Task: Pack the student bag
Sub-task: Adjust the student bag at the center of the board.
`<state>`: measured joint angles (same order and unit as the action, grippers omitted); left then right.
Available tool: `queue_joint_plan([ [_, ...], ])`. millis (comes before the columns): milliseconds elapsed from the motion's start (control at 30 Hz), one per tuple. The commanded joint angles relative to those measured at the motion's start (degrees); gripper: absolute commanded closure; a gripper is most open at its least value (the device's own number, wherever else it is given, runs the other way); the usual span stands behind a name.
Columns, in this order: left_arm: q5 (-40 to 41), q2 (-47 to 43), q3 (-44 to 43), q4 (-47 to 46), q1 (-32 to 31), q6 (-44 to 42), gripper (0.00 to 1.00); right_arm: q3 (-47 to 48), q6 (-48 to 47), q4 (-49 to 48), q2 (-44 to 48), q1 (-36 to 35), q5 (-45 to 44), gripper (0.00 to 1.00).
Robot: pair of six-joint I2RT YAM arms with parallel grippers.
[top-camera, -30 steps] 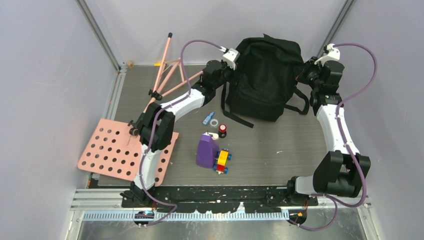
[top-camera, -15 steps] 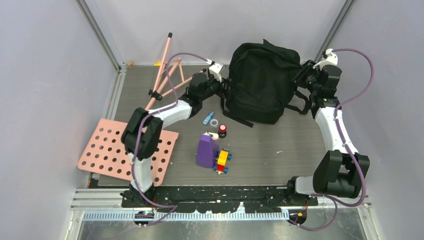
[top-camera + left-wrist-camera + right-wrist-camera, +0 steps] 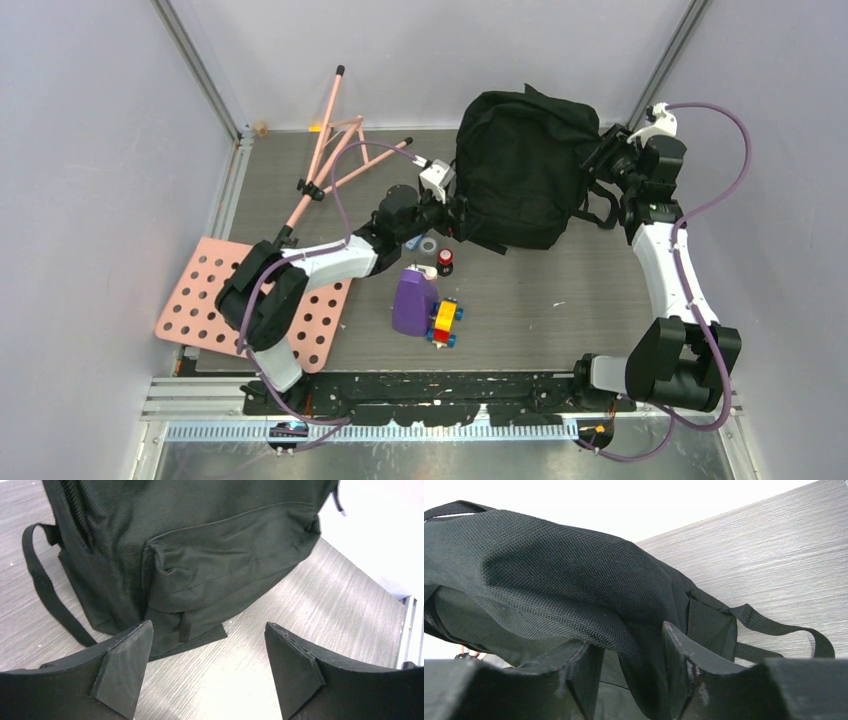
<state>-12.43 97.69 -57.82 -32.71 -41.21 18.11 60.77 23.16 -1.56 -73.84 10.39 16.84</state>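
The student bag (image 3: 525, 165) is a big black floppy backpack lying at the back of the table, straps trailing at both sides. My left gripper (image 3: 452, 212) hovers low at its near-left corner, open wide with only bare table between the fingers; the left wrist view shows the bag's side pocket (image 3: 200, 545) just ahead of the gripper (image 3: 207, 627). My right gripper (image 3: 606, 150) is at the bag's upper right edge. Its jaws (image 3: 629, 637) stand apart, and a loose fold of the bag's fabric (image 3: 549, 565) hangs between them.
A purple container (image 3: 410, 300) and a red, yellow and blue toy (image 3: 445, 322) stand mid-table. A small red-capped bottle (image 3: 445, 262), a tape roll (image 3: 428, 244) and a blue piece (image 3: 411, 239) lie near the left gripper. A pink perforated board (image 3: 215, 300) and pink rods (image 3: 330, 150) lie left.
Both grippers have opened and let go of the bag. The left arm has dropped from the bag's top-left to its near-left corner. The bag has slumped slightly leftward.
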Motion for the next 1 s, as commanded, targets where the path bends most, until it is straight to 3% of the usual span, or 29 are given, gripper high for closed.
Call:
queue_joint_plan([
  [0, 3.2, 1.7, -2.3, 0.2, 0.6, 0.4, 0.17, 0.7, 0.1, -0.5, 3.0, 0.2, 0.9, 0.46],
  [200, 3.2, 4.4, -4.3, 2.2, 0.5, 1.5, 0.34, 1.3, -1.0, 2.0, 4.7, 0.1, 0.7, 0.34],
  [533, 4.1, 10.5, -9.6, 5.3, -0.8, 0.2, 0.39, 2.1, -2.6, 3.2, 4.9, 0.1, 5.2, 0.29],
  [833, 5.8, 12.2, -9.8, 5.2, -3.5, -0.7, 0.81, 2.8, -3.8, 4.6, 3.9, -0.3, 5.2, 0.3],
  [967, 7.8, 11.6, -9.1, 5.3, -6.0, 2.0, 0.94, 2.0, -2.1, 3.4, 4.0, -0.5, 2.5, 0.37],
])
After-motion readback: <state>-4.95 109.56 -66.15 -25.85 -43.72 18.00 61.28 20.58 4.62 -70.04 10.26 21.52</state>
